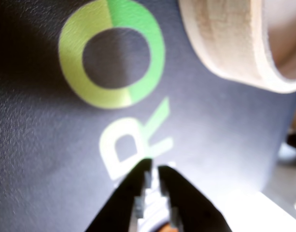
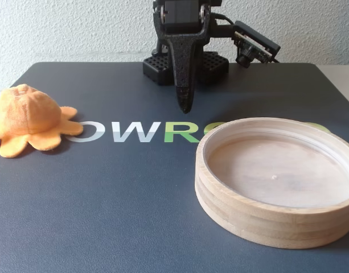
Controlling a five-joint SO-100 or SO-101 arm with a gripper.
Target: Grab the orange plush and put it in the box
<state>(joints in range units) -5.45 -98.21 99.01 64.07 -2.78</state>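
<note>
Fixed view: orange plush (image 2: 31, 118) sits far left on the dark tabletop (image 2: 106, 199); gripper (image 2: 185, 107) at upper centre points down, jaws closed, empty; box (image 2: 276, 219) at lower right, empty; all well apart.

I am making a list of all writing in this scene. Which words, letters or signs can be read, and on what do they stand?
"OWR": white and green letters printed on the dark mat in the fixed view; the box hides the rest of the word.
"RO": the same print in the wrist view, seen close, ahead of the gripper.
No other text is visible.
</note>
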